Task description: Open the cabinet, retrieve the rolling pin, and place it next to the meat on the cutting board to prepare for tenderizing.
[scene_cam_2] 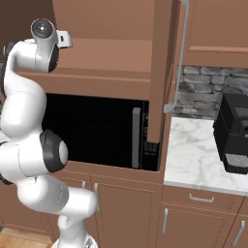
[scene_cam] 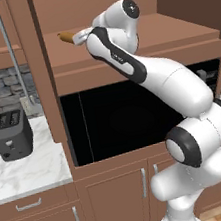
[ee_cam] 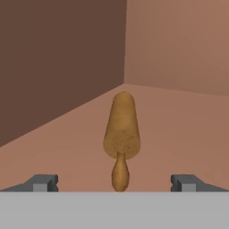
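Observation:
The cabinet (scene_cam: 181,30) stands open, its door (scene_cam_2: 161,63) swung out with the long silver handle (scene_cam_2: 177,58) on it. On its shelf lies the rolling pin (ee_cam: 121,127), a tan wooden cylinder pointing away from the hand, its near knob handle low in the hand view. The same rolling pin (scene_cam: 65,37) peeks out left of the hand in the left base view. My gripper (ee_cam: 115,183) is open, one fingertip on each side of the near knob, not touching it. The meat and the cutting board are out of view.
Below the shelf is a dark microwave opening (scene_cam: 119,118). A black toaster (scene_cam: 12,134) sits on the marble counter (scene_cam: 31,170) to the left, a black coffee machine (scene_cam_2: 235,131) on the counter at the right. Low cabinets (scene_cam_2: 126,203) run beneath.

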